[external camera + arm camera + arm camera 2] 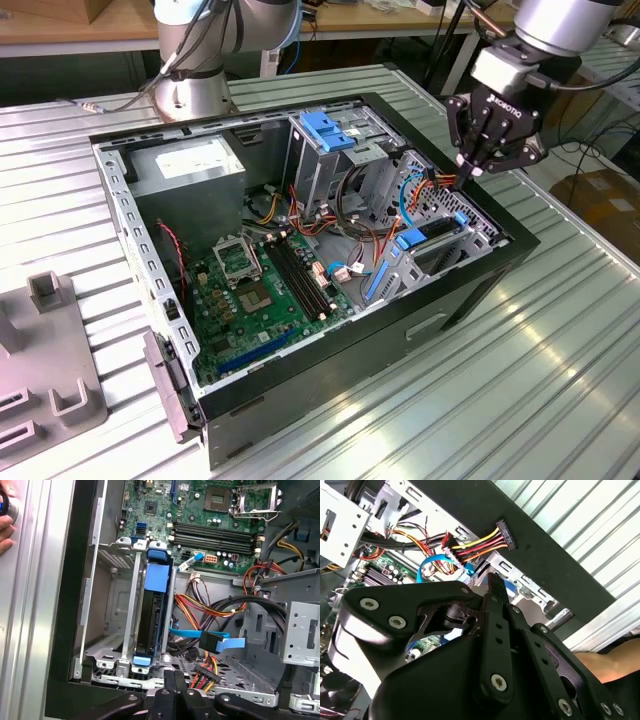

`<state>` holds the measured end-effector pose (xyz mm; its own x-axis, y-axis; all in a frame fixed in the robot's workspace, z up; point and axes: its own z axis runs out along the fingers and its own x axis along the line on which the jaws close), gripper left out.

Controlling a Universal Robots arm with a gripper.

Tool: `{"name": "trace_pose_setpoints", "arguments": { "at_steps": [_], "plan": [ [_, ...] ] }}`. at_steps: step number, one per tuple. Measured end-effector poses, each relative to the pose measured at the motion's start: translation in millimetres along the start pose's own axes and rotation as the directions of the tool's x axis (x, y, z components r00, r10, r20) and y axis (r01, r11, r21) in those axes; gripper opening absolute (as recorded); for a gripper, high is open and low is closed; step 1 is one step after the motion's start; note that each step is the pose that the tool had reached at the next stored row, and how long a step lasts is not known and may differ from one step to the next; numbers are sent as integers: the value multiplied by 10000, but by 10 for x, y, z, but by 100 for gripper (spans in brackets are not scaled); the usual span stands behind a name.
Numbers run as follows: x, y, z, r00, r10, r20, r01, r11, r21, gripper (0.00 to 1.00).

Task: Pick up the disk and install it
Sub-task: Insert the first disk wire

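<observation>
Metal table (pixel 560 380): disk (pixel 150 610) in bay (pixel 107 605), near fingers (pixel 170 681).

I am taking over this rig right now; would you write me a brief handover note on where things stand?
Gripper: fingers shut, nothing held, hovering over the computer case edge at the exterior view's right.
Disk: stands on edge in the drive bay with its blue carrier around it, apart from the gripper.
Done: disk appears to be seated in the bay.
Left: blue data connector and power connector lie loose beside the bay; full seating cannot be confirmed.
</observation>
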<state>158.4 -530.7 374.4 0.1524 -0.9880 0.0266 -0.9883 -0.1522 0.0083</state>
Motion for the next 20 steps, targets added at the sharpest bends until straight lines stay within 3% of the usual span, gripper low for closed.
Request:
{"name": "trace_pose_setpoints", "arguments": {
  "at_steps": [6, 12, 15, 17, 19, 20],
  "plan": [
    [9, -61, 0, 9979, -645, -7, 645, 9979, 17, 10],
    [14, -108, -1, 9907, -1361, -16, 1361, 9907, 36, 10],
    [-51, -135, -13, 9902, -1390, -133, 1391, 9903, 4, 10],
    [-58, -153, -15, 9896, -1429, -142, 1429, 9897, 2, 10],
    [-59, -168, -16, 9864, -1639, -145, 1640, 9865, 7, 10],
    [-58, -171, -16, 9803, -1971, -149, 1971, 9804, 16, 10]
  ]
}}
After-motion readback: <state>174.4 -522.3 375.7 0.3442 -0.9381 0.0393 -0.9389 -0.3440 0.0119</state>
